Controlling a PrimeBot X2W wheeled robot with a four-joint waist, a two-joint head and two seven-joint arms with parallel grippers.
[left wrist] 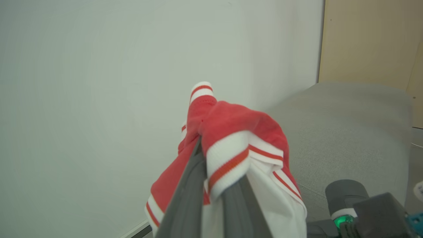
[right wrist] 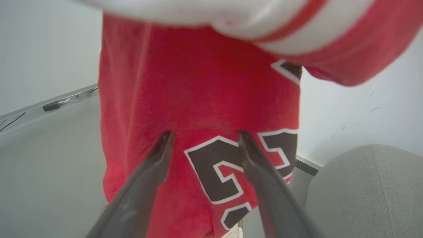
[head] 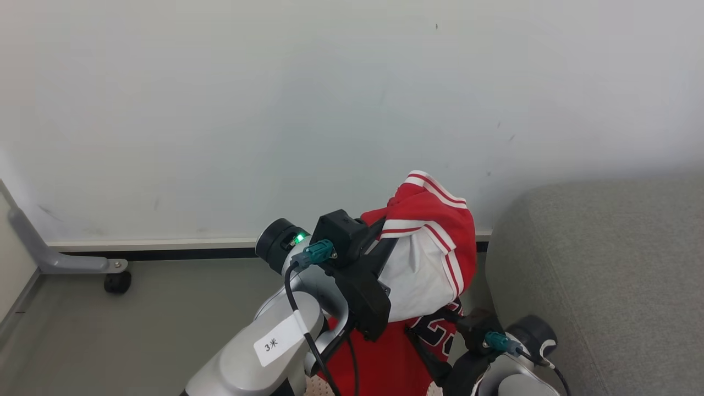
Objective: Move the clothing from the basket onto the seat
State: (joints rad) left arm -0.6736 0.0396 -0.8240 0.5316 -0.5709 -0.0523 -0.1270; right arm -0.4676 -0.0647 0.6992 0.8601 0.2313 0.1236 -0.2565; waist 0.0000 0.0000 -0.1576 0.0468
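The left claw (left wrist: 211, 185) clamps the soft red, white-striped clothing (head: 434, 220), which hangs straight down just left of the big grey fabric sofa (head: 605, 275). The right claw (right wrist: 205, 135), fingers spread, waits below.

Left gripper (left wrist: 211, 172) jaws clamped; right gripper (right wrist: 205, 135) jaws apart.

A pale wall (head: 330, 82) stood at the far side. A white baseboard (head: 154, 243) ran along its foot above the grey floor (head: 137, 319). A grey leg (head: 49, 253) with a black caster (head: 117, 281) was at the left.
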